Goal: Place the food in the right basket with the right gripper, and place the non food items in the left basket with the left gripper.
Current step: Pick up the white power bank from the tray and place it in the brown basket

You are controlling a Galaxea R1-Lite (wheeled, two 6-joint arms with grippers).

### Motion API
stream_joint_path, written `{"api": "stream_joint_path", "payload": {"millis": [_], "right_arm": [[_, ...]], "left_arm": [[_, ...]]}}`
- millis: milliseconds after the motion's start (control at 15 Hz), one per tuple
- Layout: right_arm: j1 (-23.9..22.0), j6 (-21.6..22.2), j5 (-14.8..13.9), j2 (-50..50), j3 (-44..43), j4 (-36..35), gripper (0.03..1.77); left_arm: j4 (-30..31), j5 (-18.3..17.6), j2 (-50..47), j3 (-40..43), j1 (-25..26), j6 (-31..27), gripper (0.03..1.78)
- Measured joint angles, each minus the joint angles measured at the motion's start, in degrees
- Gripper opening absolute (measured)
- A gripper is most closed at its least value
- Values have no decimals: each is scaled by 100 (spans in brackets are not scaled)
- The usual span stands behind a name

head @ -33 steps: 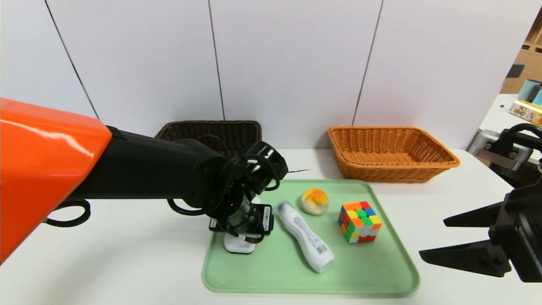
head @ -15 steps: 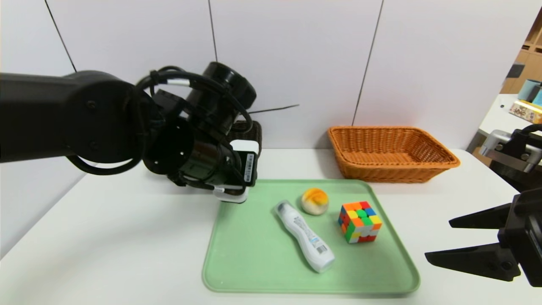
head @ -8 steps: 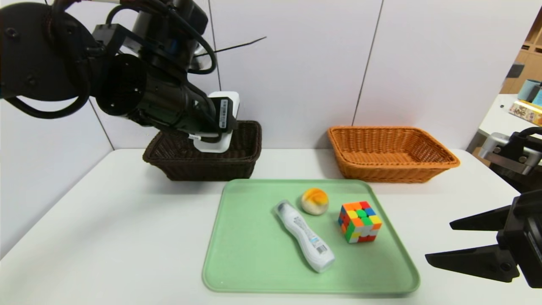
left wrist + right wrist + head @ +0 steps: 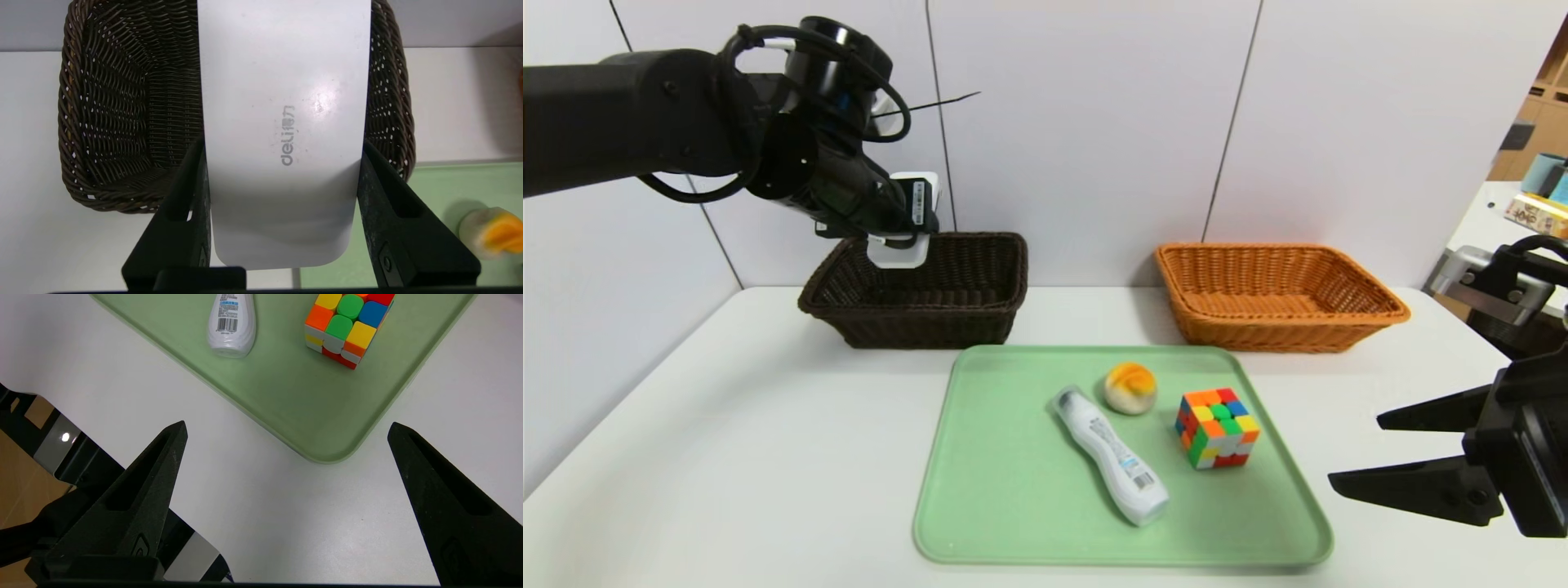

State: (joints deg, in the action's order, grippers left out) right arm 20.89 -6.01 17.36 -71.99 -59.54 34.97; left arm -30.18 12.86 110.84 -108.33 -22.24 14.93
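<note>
The white case (image 4: pixel 900 247) hangs in the air over the far left part of the dark brown basket (image 4: pixel 980 322), pinched across its width between the jaws of the left gripper (image 4: pixel 894 224); its free end points down toward the basket's open inside, and the long axis runs from the jaws down and forward. In the left wrist view the case (image 4: pixel 282 130) covers the middle of the basket (image 4: pixel 106 122), with wicker showing on both sides, so the drop, as I judge it, turns only on the case being above the opening and not over the rim. It looks so, though how high it hangs above the bottom I cannot tell.

On the green tray (image 4: pixel 1005 506), near and to the right of that basket, lie one white bottle (image 4: pixel 1109 456), its long axis running from far left to near right, one bun-like ball (image 4: pixel 1130 388) just beside the bottle's far end, and one puzzle cube (image 4: pixel 1216 427) to the right of the ball. The orange-tan basket (image 4: pixel 1364 322) sits far right; nothing shows in it. That makes two baskets, three non-food things, one food.

The right gripper (image 4: pixel 1356 453) waits at the near right over the surface (image 4: pixel 727 457), jaws wide and holding nothing. It is the nearer arm to the ball.
</note>
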Motion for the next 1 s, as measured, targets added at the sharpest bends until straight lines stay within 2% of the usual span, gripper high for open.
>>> {"api": "stream_joint_path", "payload": {"millis": [133,1000], "right_arm": [[0,1,-5,-12,0,-2,170],[-1,11,-20,-52,12,-2,170]], "left_arm": [[6,-201,167,-127,155,-2,100],[317,-241,1141,-424,523,24,100]]}}
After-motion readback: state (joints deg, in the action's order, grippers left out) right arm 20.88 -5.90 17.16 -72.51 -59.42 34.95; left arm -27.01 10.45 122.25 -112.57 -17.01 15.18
